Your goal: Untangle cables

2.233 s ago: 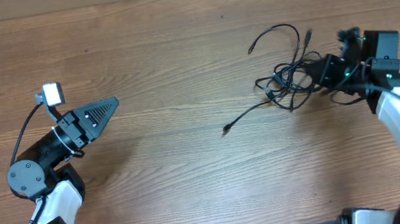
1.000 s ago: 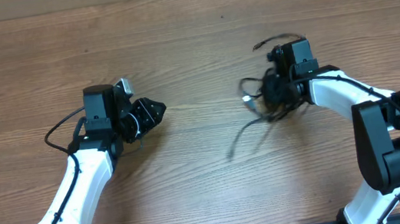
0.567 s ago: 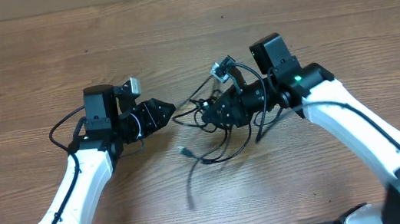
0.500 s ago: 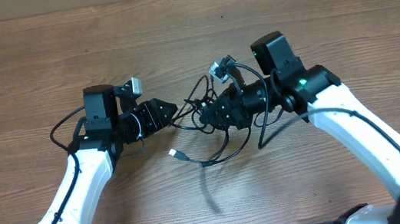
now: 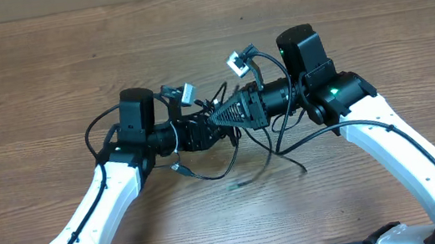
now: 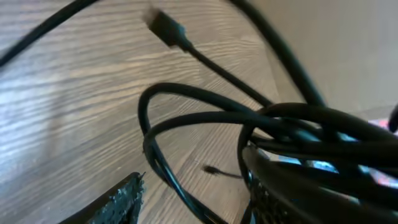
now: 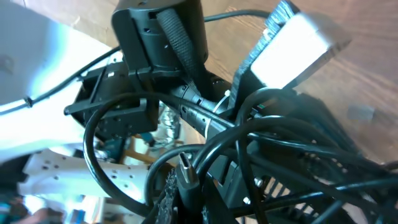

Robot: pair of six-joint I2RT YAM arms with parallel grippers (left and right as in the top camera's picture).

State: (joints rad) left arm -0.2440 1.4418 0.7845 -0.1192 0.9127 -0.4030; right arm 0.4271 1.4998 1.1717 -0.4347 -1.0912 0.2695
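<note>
Right end effector seems to be clamping the cable tangle mid-surface, holding it up so loops are dangling. Left end effector is sitting partly open around one loop, probably for pulling apart.

left arm, right arm: white shells, black joints, black wires looping off them. Green light on the right one. White camera box per wrist. fingers black, ribbed.
</note>
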